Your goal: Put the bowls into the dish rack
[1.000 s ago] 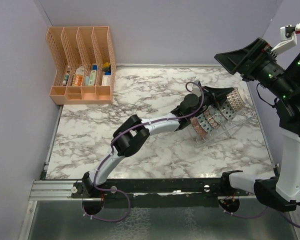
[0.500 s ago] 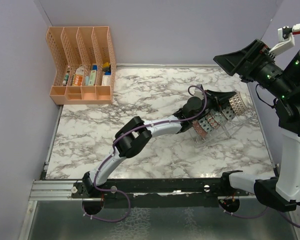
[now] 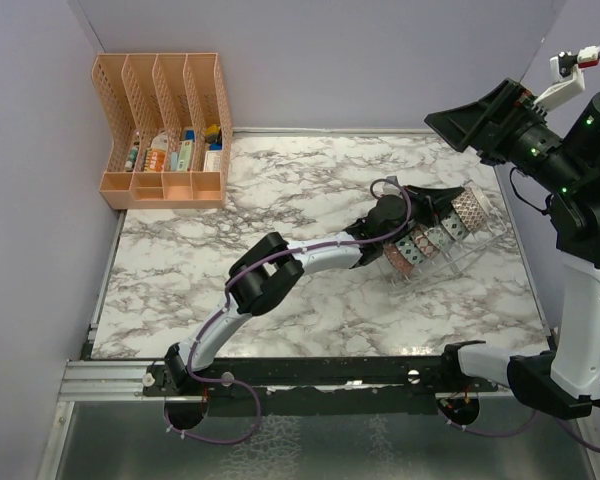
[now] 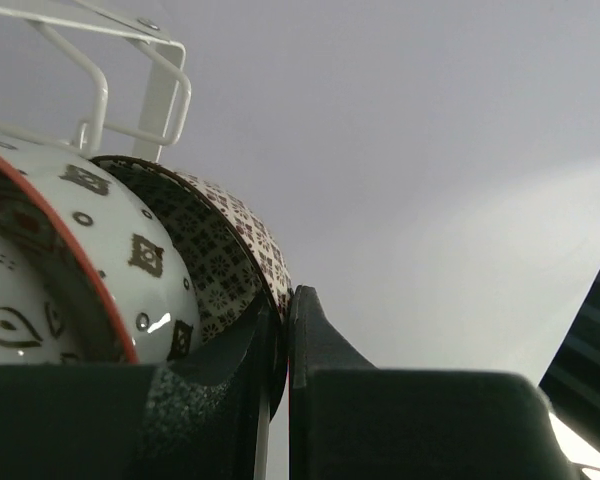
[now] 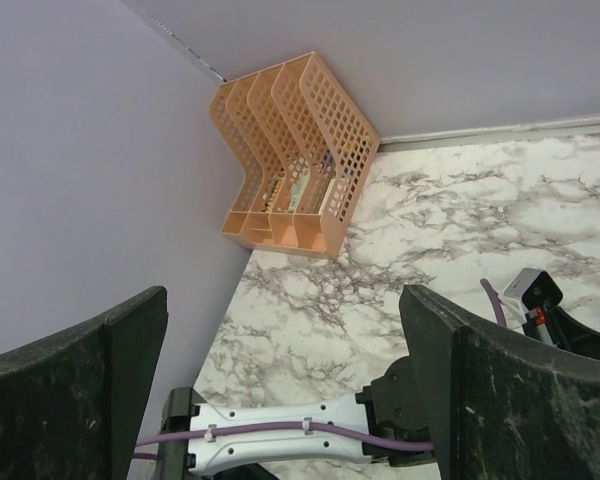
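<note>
left gripper: narrow, jaws pinching the rim of the end bowl, with one finger sitting inside the rim and the other outside.
end bowl: showing a dark red lattice pattern inside and standing on edge at the far-right end of the row at the dish rack. Cannot tell if it is seating in a slot.
next bowl: white with dark square marks and a red rim, nesting right against the end bowl, on its left in the left wrist view.
bowls: standing on edge in a row along the rack, with the pink-red bowl sitting at the near-left end. The count is not reading clearly from above.
dish rack: white wire frame, lying diagonally on the far-right part of the marble table. A wire loop of it is showing above the bowls in the left wrist view.
left arm: stretching from its base at the near edge across the table to the rack.
right gripper: jaws standing wide apart, holding nothing, hanging high at the far right, apart from the rack.
orange file organizer: sitting in the far-left corner with small items in its slots, well apart from the rack.
</note>
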You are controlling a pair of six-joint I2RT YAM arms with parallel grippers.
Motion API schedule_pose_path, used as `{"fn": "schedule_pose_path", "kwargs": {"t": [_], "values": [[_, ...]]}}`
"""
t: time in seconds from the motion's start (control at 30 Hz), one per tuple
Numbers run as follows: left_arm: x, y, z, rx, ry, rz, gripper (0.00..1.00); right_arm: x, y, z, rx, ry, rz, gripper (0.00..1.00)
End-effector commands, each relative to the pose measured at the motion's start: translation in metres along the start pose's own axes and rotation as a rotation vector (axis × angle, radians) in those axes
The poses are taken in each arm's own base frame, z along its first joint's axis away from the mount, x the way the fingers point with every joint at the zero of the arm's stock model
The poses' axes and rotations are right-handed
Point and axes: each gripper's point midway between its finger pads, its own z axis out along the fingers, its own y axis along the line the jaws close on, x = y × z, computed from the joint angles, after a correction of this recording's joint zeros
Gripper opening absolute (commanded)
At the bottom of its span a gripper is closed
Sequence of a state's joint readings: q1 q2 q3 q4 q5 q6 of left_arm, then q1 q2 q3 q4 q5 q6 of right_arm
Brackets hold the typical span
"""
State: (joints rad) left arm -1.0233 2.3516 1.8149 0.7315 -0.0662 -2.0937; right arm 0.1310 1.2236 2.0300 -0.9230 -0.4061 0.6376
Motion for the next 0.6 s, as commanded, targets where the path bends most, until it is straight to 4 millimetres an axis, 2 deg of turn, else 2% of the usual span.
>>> {"fn": "schedule_pose_path", "kwargs": {"t": [0.0, 0.37, 0.47, 0.57], "values": [[0.0007, -0.0208, -0.0046, 0.001, -0.025, -0.145, 0.02, -0.0033, 0.0018, -0.0036, 0.006, -0.010, -0.020, 0.99], [0.0007, -0.0195, -0.0044, -0.032, -0.017, -0.131, 0.12, 0.0009, -0.0030, 0.0004, 0.015, 0.006, -0.019, 0.99], [0.0000, -0.0207, -0.0066, -0.044, -0.016, -0.125, 0.27, 0.0027, -0.0034, 0.0009, 0.012, 0.011, -0.018, 0.99], [-0.0008, -0.0199, -0.0091, -0.057, -0.020, -0.114, 0.36, 0.0032, -0.0036, 0.0021, 0.008, 0.013, -0.019, 0.99]]}}
